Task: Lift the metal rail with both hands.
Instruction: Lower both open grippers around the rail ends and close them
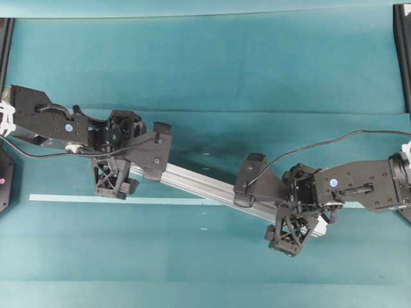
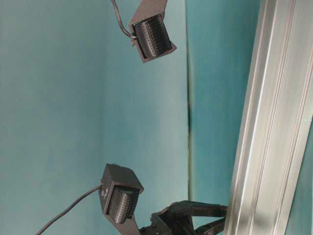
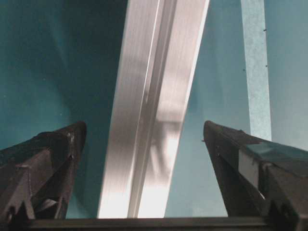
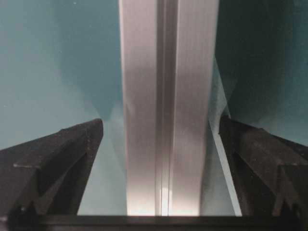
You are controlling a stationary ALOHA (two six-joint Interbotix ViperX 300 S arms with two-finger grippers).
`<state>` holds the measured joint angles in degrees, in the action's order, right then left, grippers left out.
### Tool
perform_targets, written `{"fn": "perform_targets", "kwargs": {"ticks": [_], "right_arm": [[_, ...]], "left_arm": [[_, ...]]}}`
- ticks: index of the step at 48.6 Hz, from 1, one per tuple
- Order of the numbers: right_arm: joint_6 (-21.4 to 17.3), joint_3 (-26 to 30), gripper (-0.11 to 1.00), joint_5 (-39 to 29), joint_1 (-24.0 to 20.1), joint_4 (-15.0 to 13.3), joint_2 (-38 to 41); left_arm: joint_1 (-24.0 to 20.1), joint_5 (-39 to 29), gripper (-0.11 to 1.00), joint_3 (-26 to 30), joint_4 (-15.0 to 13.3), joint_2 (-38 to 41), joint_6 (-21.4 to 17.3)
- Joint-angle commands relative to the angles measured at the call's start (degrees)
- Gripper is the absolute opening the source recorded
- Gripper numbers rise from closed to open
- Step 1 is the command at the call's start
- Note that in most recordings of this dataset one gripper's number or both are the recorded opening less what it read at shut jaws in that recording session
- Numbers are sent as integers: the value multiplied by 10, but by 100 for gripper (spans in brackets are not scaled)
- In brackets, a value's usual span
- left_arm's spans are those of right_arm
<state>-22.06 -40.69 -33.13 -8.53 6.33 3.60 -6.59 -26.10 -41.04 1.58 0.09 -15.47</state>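
The metal rail [image 1: 205,185] is a long silver grooved bar lying diagonally on the teal table, from middle left down to lower right. My left gripper [image 1: 157,153] straddles its left part, jaws open. In the left wrist view the rail [image 3: 154,110] runs between the black fingers [image 3: 57,154] with a gap on each side. My right gripper [image 1: 249,181] straddles the rail's right part, also open. The right wrist view shows the rail [image 4: 168,106] centred between its fingers [image 4: 255,149], untouched. The table-level view shows the rail [image 2: 274,127] and two ribbed pads [image 2: 152,34] wide apart.
A thin pale tape strip [image 1: 96,199] lies flat on the table under the rail's line and also shows in the left wrist view [image 3: 255,72]. Black frame posts stand at the table's far corners [image 1: 402,51]. A fold [image 1: 270,113] crosses the teal cloth.
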Motion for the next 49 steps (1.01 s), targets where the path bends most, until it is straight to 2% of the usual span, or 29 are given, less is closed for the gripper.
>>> {"fn": "perform_targets", "kwargs": {"ticks": [1,15,23,28,34,37,49], "right_arm": [[0,2,100,8,2,-1,3],[-2,2,100,15,3,1,3],[-2,3,97,21,3,3,3],[-1,4,86,20,3,5,4],[-1,4,57,18,3,8,4],[-1,4,46,18,3,10,4],[-1,3,46,18,4,10,4]], "left_arm": [[-2,4,97,2,1,-2,1],[-2,10,96,-4,0,-3,8],[-2,17,87,-10,0,-4,15],[-1,31,69,-18,1,-7,14],[-1,47,40,-25,1,-11,16],[-1,49,39,-27,1,-11,16],[-1,49,39,-28,1,-11,14]]}}
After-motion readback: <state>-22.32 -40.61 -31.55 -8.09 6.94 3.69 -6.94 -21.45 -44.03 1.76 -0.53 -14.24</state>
